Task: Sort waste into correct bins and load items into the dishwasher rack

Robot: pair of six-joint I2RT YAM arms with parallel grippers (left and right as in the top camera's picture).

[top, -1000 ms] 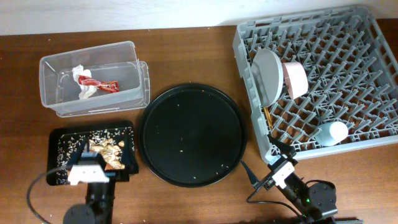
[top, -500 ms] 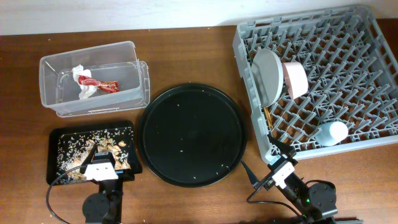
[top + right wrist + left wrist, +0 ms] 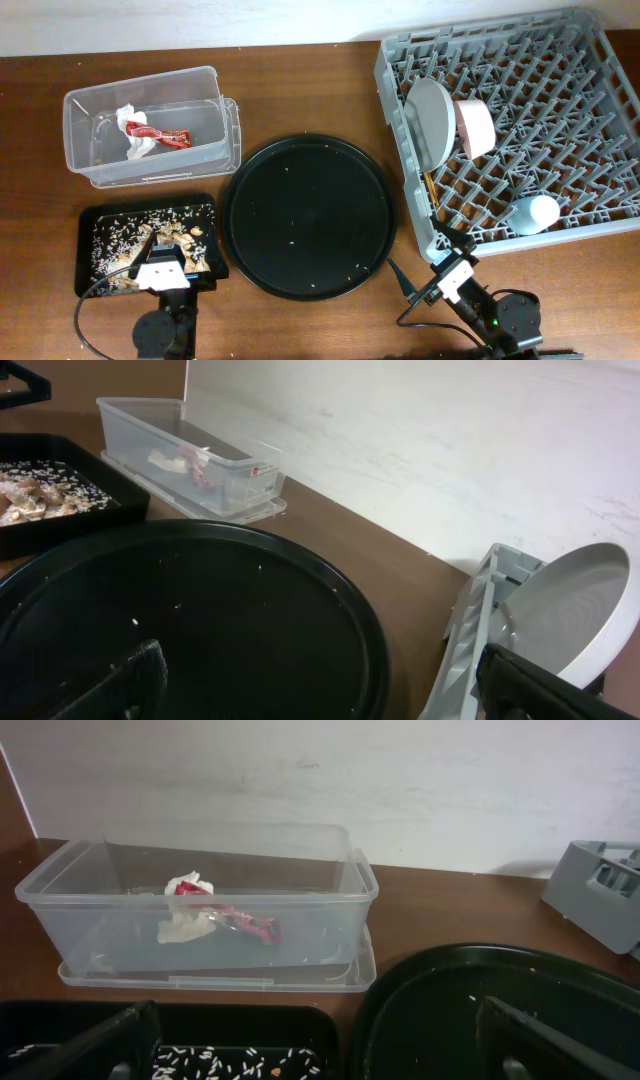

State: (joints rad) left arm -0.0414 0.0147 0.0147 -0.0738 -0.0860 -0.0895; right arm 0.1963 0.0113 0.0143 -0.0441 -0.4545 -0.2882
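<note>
Table [image 3: 300, 90]: wrapper [image 3: 160, 135] in tub [image 3: 140, 80], scraps [image 3: 175, 240] in tray [image 3: 82, 250], plate [image 3: 430, 120], cup [image 3: 535, 212] racked; job looked done. Left gripper [image 3: 315, 1015], right gripper [image 3: 320, 658] gaped empty.

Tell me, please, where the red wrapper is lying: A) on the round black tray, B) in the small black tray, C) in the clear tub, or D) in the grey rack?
C: the red wrapper lies inside the clear tub, beside the white tissue, in the overhead view.
</note>
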